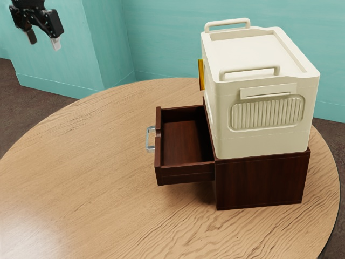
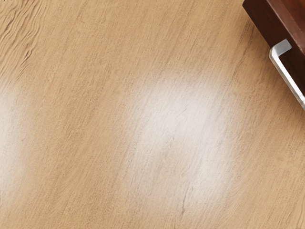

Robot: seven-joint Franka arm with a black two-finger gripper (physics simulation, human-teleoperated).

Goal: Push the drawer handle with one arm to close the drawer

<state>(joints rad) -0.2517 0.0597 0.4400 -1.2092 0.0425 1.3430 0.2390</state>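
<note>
High at the exterior view's upper left, my gripper hangs open with nothing between its fingers, well apart from the drawer. The dark brown drawer is pulled out of its wooden cabinet, its inside bare. A silver handle is fixed on the drawer front, facing the exterior view's left. In the wrist view, part of the handle and a corner of the drawer are seen beyond the tabletop.
A cream box with two top handles stands on the cabinet. Behind it, a yellow piece shows at its edge. The round wooden table spreads around the cabinet, with teal walls behind.
</note>
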